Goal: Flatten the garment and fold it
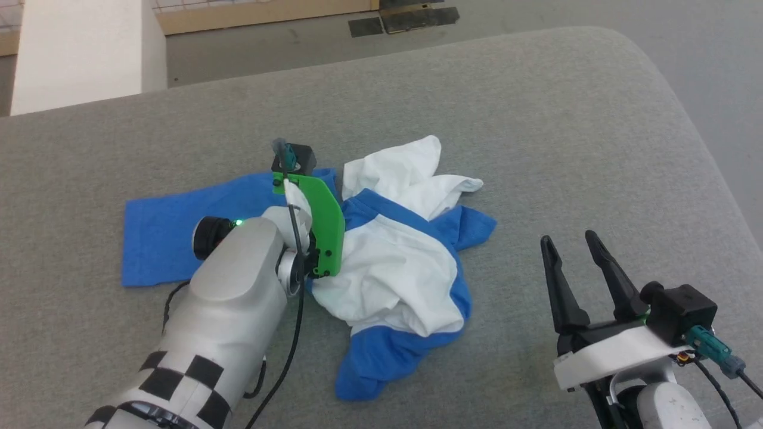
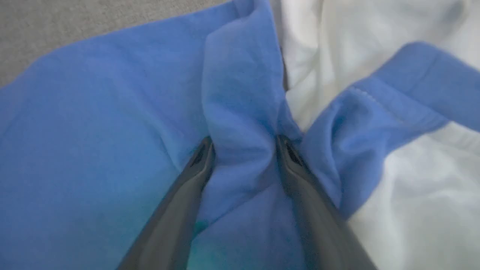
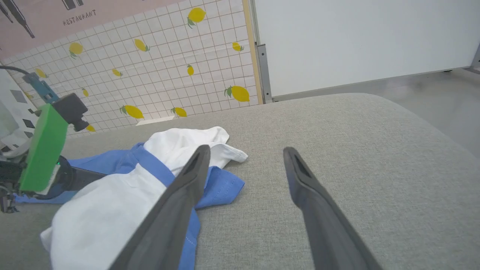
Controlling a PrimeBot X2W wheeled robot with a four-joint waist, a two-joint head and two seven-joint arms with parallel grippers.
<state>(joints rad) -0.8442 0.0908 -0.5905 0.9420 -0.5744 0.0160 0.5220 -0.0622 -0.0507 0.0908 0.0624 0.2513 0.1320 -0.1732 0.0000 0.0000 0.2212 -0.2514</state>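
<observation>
The left jaws stand apart, their dark fingers (image 2: 176,213) pressed tip-down into the blue cloth of the garment (image 1: 393,268). A soft ridge of that blue cloth is gathered up between them and touches both inner faces. Whether it is already clamped cannot be told. Just to one side of this ridge in the left wrist view runs the blue neckband (image 2: 393,101), with white body cloth beyond it.

In the head view the left arm's green plate (image 1: 326,226) and pale forearm (image 1: 232,298) hide those fingertips, which come down where the flat sleeve meets the white body. That blue sleeve (image 1: 167,238) lies spread smooth toward the robot's left. The rest of the shirt is a crumpled heap in the middle of the grey fabric-covered bench (image 1: 536,119). White cloth is thrown up on the far side and another blue sleeve (image 1: 381,363) is bunched on the near side.

The right jaws are wide open and hold nothing. Their fingers (image 1: 560,292) hang above bare bench, well to the right of the heap. In the right wrist view one finger (image 3: 168,217) crosses in front of the shirt's edge.

Beyond the bench stand a tiled wall with lemon prints (image 3: 168,75) and a white panel (image 3: 356,37).
</observation>
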